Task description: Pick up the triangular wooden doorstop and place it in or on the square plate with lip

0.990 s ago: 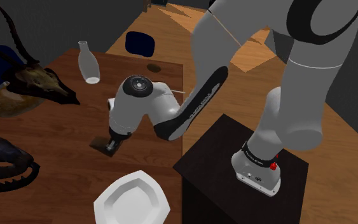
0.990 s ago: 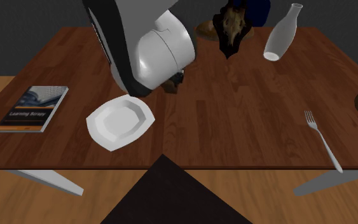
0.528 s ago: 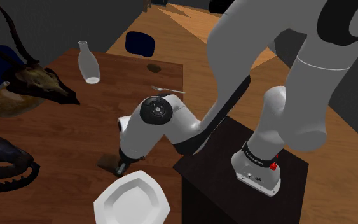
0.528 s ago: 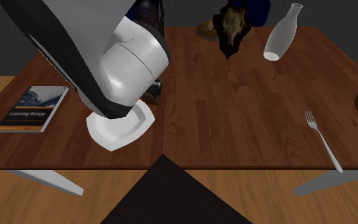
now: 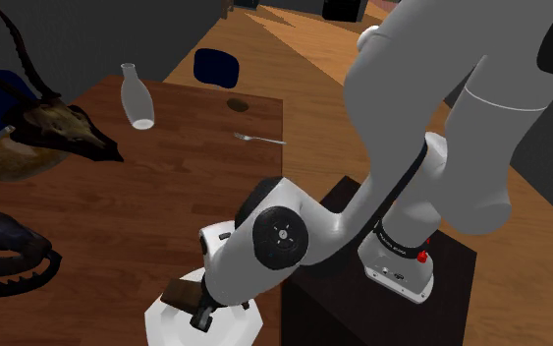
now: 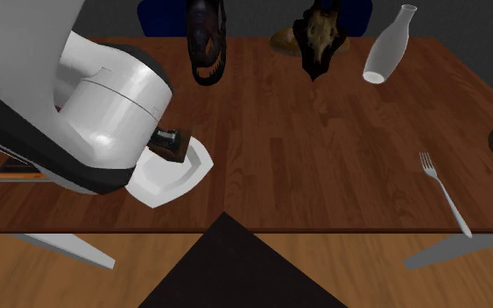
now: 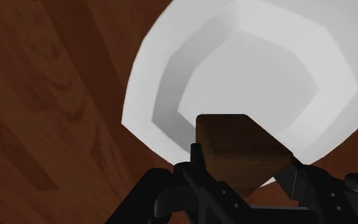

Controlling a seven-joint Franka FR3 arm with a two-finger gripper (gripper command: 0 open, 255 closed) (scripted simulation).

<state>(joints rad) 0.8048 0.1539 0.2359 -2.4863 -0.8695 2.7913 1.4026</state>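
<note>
Brown wooden table [image 5: 146,201], wood floor [image 5: 294,79], dark walls [image 5: 97,29], doorstop [image 7: 241,146] above white plate [image 7: 266,63]

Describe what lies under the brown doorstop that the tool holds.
Under the doorstop, clasped in the tool, lies the white plate on the brown table. The plate's part directly beneath the doorstop is covered, so contact cannot be judged.

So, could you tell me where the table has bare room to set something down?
The widest bare stretch of the brown wooden table lies between the white lipped plate and the pale fork, short of the white bottle and brown animal skull. Crowded: the plate, where the black gripper holds the brown wedge doorstop.
</note>
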